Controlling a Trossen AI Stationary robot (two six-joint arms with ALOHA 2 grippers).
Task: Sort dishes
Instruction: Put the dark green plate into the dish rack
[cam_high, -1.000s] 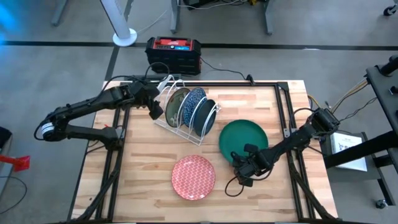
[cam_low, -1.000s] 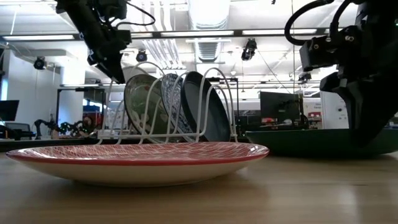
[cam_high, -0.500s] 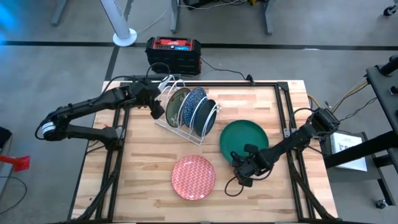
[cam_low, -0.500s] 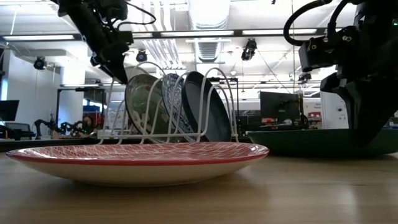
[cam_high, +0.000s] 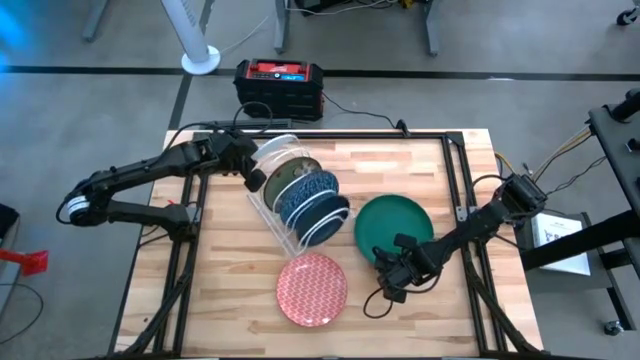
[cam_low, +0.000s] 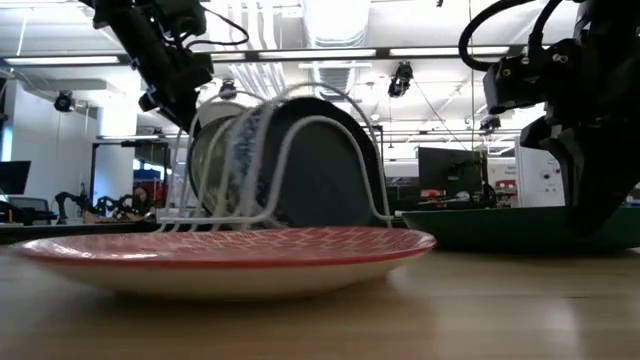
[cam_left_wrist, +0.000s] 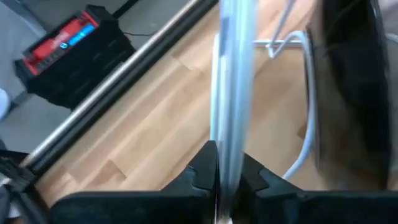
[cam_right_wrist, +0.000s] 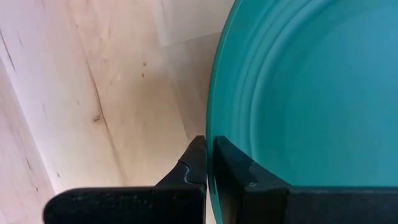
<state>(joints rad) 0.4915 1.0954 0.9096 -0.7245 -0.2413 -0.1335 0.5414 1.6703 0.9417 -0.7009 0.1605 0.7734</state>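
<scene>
A white wire rack (cam_high: 300, 205) stands slantwise at the table's far middle. In it are a greyish-brown plate (cam_high: 283, 170) and two dark blue plates (cam_high: 312, 198), on edge. My left gripper (cam_high: 256, 181) is shut on the rack's left end wire. A dark green plate (cam_high: 392, 225) lies flat at the right, with my right gripper (cam_high: 390, 268) shut on its near rim. A red-pink patterned plate (cam_high: 312, 288) lies flat near the front edge, touched by no gripper. My left gripper pinches a pale edge (cam_left_wrist: 229, 112), seen edge-on, between its two fingers; it looks like the rack's left end wire. The fingers slant down from the table's left. My right gripper pinches the green plate's rim (cam_right_wrist: 214, 134) at its near left side, one finger on each face of the rim. The fingers point steeply down. The plate (cam_low: 520, 228) lies about level, low over the table.
A black and red box (cam_high: 280, 85) sits on the floor beyond the far edge. A dark cable loop (cam_high: 374, 302) lies on the table by my right gripper. Black frame rails (cam_high: 463, 190) run along the table's sides. Bare wood shows at the near left.
My left gripper has shut on the rack's wire. The rack with its plates has swung round on the table, its right end going toward the near edge, and it shows blurred. My right gripper and the green plate have kept still.
</scene>
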